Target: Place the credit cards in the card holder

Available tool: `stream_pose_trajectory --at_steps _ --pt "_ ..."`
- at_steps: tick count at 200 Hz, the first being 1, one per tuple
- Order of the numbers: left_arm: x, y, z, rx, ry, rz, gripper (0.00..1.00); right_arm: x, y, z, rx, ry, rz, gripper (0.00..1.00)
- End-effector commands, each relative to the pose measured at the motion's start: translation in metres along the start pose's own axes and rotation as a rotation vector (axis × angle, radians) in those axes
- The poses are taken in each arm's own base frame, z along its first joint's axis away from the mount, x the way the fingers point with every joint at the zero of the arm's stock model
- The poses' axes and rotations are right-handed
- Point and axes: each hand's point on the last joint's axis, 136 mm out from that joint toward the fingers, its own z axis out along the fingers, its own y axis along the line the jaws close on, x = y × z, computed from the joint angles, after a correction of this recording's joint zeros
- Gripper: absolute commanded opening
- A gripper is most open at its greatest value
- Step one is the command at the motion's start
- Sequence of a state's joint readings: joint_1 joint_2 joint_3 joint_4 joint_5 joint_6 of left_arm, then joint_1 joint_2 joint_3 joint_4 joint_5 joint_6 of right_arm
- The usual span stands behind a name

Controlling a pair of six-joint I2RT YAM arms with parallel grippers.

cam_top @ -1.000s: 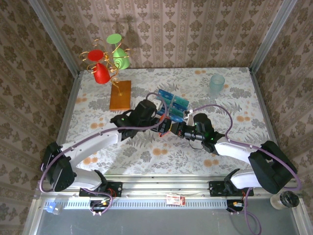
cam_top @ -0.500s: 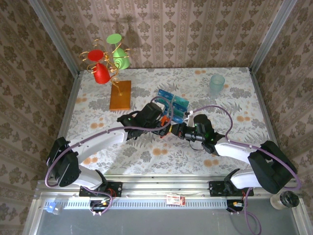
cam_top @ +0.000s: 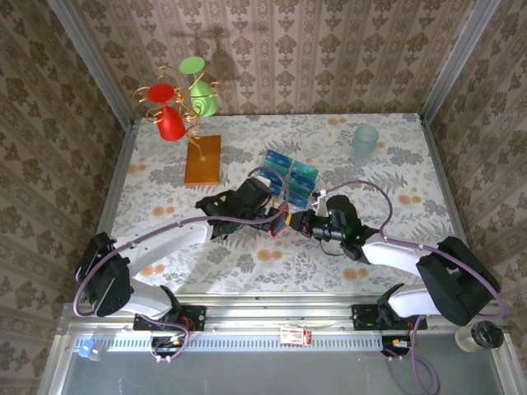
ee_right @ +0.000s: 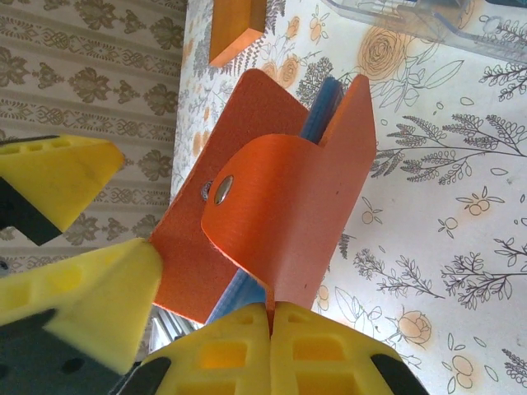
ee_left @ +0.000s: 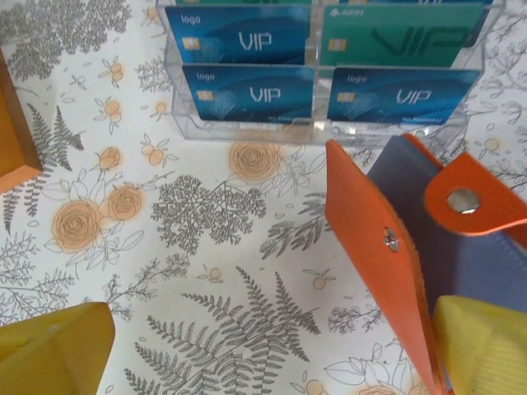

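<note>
Top external view showed both arms meeting at mid-desk, the left tool and right tool close on either side of the orange card holder. The credit cards stood just behind in a clear stand on the floral desk, blue ones and teal ones.

Right wrist view had the right tool with its yellow fingers together, clamped on the lower edge of the card holder, which was held upright, flaps spread, snap tab hanging loose.

Left wrist view showed the left tool spread wide and holding nothing. The card holder was just beside one finger; whether they touched I could not tell.
</note>
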State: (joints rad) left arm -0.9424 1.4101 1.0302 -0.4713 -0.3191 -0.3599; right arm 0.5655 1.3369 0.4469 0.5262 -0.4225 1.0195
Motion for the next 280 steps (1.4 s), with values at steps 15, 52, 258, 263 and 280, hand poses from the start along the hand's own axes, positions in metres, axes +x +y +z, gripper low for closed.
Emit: stream_pose_trajectory --at_steps 15,52,258,263,280 --pt "0.026 0.009 0.003 -0.037 0.043 -0.013 1.0 -0.005 -0.002 -0.003 -0.002 -0.039 -0.025 0.0" --pt "0.043 0.011 0.011 -0.048 0.071 -0.018 1.0 -0.004 -0.005 -0.003 0.001 -0.042 -0.021 0.0" --pt "0.059 -0.022 0.041 -0.047 0.126 0.06 1.0 0.033 -0.048 0.001 0.057 -0.015 0.047 0.0" --pt "0.058 -0.023 0.041 -0.046 0.125 0.061 1.0 0.034 -0.048 0.002 0.057 -0.013 0.048 0.0" --pt "0.059 -0.023 0.042 -0.05 0.128 0.064 1.0 0.038 -0.048 0.005 0.06 -0.007 0.049 0.0"
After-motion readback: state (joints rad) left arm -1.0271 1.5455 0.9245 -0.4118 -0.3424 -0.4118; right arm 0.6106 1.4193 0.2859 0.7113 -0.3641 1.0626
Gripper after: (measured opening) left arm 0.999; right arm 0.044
